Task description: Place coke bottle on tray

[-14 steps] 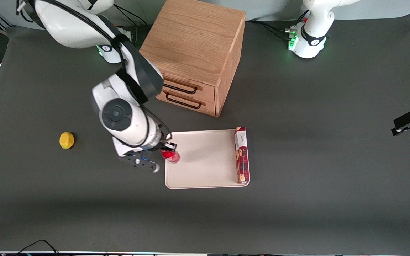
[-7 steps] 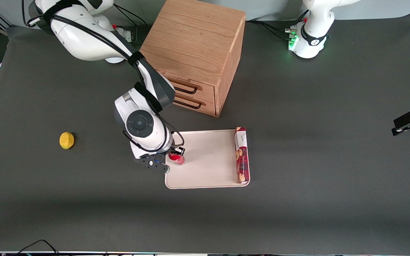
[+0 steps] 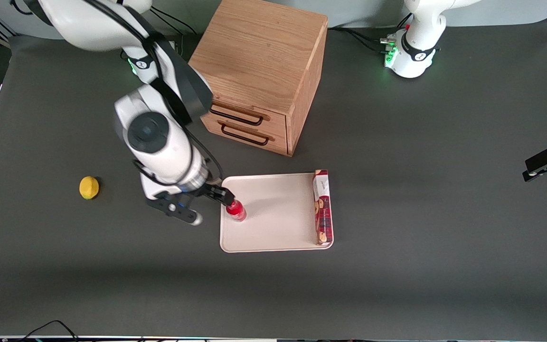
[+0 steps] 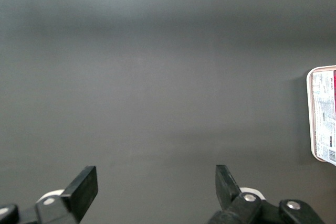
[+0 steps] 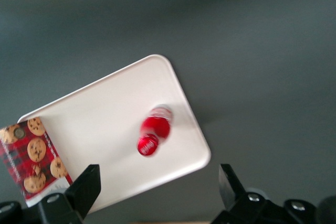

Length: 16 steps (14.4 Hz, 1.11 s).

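The coke bottle (image 3: 236, 210) stands upright on the beige tray (image 3: 278, 230), near the tray edge closest to the working arm's end of the table. My right gripper (image 3: 212, 207) is open and empty, raised above the table just beside that tray edge, apart from the bottle. In the right wrist view the bottle (image 5: 151, 132) shows from above with its red cap, standing free on the tray (image 5: 94, 114), well below the spread fingers of the gripper (image 5: 156, 182).
A long red biscuit box (image 3: 322, 207) lies on the tray along the edge toward the parked arm's end. A wooden drawer cabinet (image 3: 259, 71) stands farther from the front camera than the tray. A lemon (image 3: 89, 187) lies toward the working arm's end.
The gripper has let go of the bottle, opened, risen and drawn back toward the working arm's end. The bottle stays standing on the tray.
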Motion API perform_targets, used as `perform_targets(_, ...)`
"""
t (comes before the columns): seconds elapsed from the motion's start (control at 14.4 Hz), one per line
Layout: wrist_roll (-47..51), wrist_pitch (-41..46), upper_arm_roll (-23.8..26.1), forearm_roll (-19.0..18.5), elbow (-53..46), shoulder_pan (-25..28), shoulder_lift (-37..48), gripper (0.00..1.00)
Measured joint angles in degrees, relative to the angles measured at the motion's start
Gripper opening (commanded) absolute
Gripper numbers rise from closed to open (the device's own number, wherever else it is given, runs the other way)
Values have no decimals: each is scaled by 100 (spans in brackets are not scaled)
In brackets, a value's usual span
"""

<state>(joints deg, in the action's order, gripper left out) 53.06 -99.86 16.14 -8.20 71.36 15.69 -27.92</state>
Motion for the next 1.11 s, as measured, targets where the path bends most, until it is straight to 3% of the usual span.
perform_targets(0.28,-1646,1705,-133,15,-185,-529,1126,100)
perform_targets(0.49,-3052,2494,-1016,338,144,-627,2038,100)
perform_targets(0.76,-4050,2063,-2197,466,1931,-660,3366,100)
perform_targets(0.97,-4093,1144,-2398,486,3623,-653,4253,100)
perform_targets(1.11,-4084,918,-2375,486,4107,-607,4560,100)
